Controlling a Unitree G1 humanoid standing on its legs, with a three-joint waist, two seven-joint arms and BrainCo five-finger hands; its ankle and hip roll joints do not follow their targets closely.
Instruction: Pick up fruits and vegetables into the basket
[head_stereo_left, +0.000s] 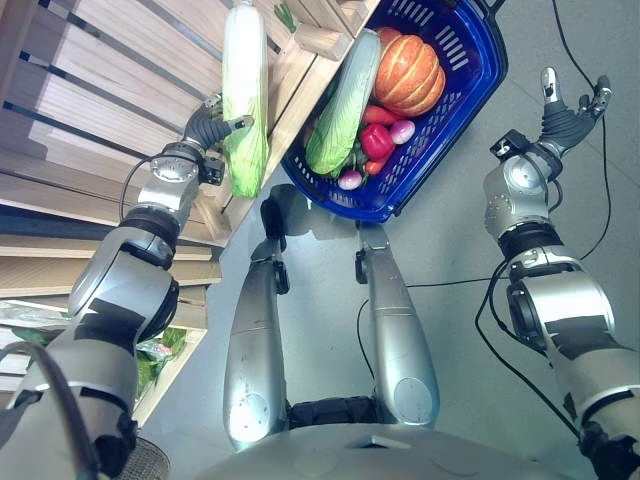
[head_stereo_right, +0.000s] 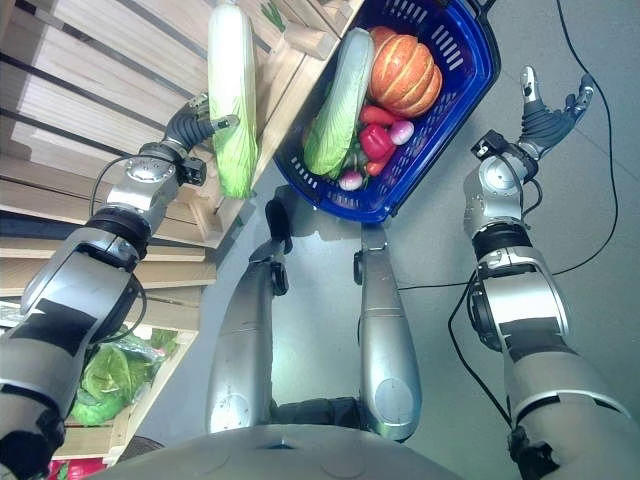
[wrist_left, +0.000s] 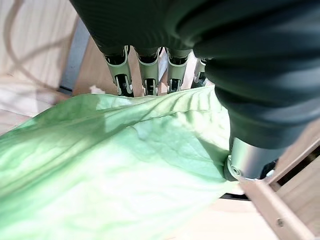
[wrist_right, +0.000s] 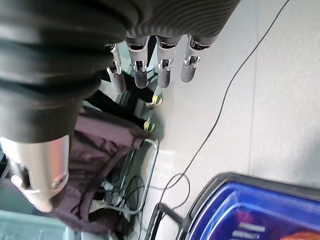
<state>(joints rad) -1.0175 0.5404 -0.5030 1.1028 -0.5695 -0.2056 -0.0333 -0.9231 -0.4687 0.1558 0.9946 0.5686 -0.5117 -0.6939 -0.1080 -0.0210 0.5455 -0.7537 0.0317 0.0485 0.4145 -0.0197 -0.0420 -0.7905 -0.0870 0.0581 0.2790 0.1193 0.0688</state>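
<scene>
Left hand grips a long ribbed napa cabbage; right hand hangs slack-fingered beside the blue slotted basket.

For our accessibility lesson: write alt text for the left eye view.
The robot's left hand grips a long green cabbage by wooden shelves; a blue basket holds another cabbage, a pumpkin and a red pepper.

The napa cabbage lies in the left hand, over the wooden shelf. To that hand's right sits the basket on the floor, holding another cabbage, a pumpkin, a bell pepper and radishes. The right hand hangs right of the basket
</scene>
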